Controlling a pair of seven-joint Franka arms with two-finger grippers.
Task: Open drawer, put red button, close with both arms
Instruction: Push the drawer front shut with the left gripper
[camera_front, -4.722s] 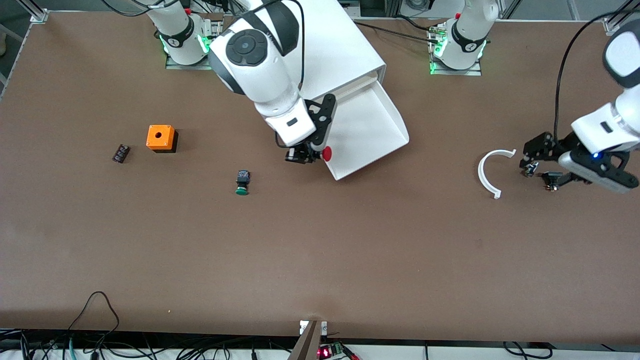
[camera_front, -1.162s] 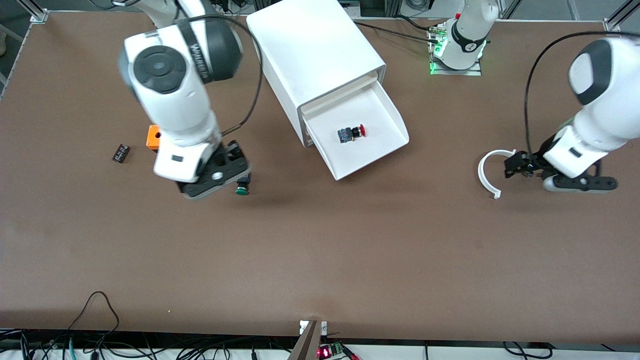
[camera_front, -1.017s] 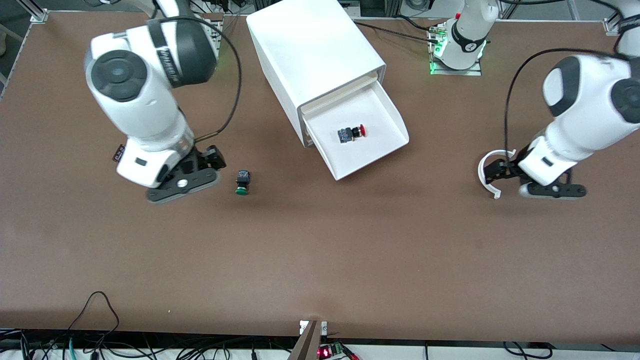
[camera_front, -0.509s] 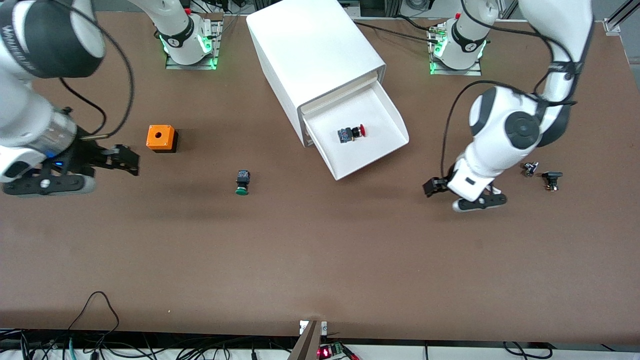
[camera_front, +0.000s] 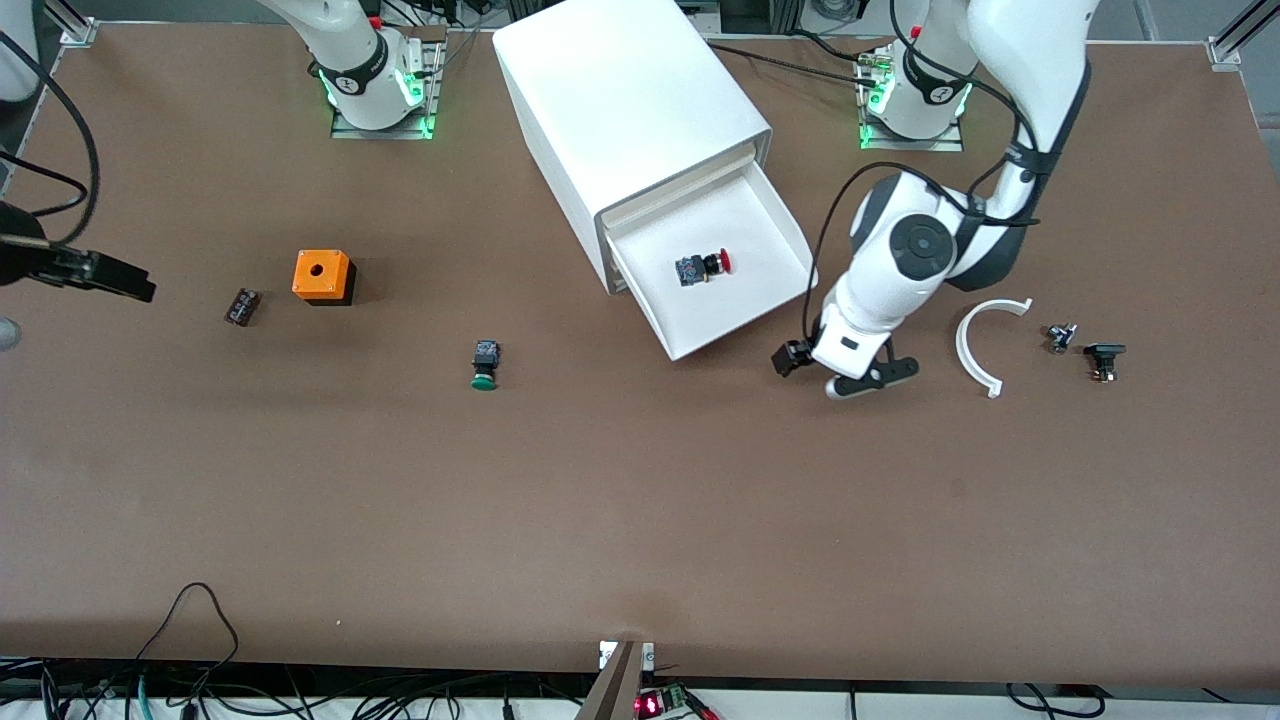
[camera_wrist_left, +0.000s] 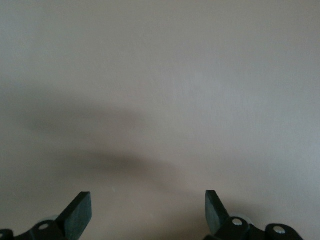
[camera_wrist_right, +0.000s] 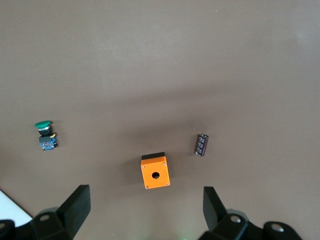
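Observation:
The drawer (camera_front: 742, 322) stands pulled out of the white cabinet (camera_front: 620, 100), its front lip toward the front camera. The red button (camera_front: 706, 266) lies on its side in the drawer. My left gripper (camera_front: 792, 358) hangs low over the table just off the drawer's front corner, toward the left arm's end. It is open and empty, and the left wrist view shows its fingers (camera_wrist_left: 80, 215) wide apart over bare table. My right gripper (camera_front: 128, 285) is over the table's edge at the right arm's end, also open (camera_wrist_right: 145, 205) and empty.
An orange box (camera_front: 322, 276) (camera_wrist_right: 155, 171), a small dark cylinder (camera_front: 242, 306) (camera_wrist_right: 201, 144) and a green button (camera_front: 485, 365) (camera_wrist_right: 45, 134) lie toward the right arm's end. A white curved piece (camera_front: 975, 345) and two small dark parts (camera_front: 1060, 338) (camera_front: 1103, 360) lie toward the left arm's end.
The right gripper has let go of the red button, which now lies in the drawer, and swung out to its end of the table. The left gripper has moved from the curved piece to the drawer's corner.

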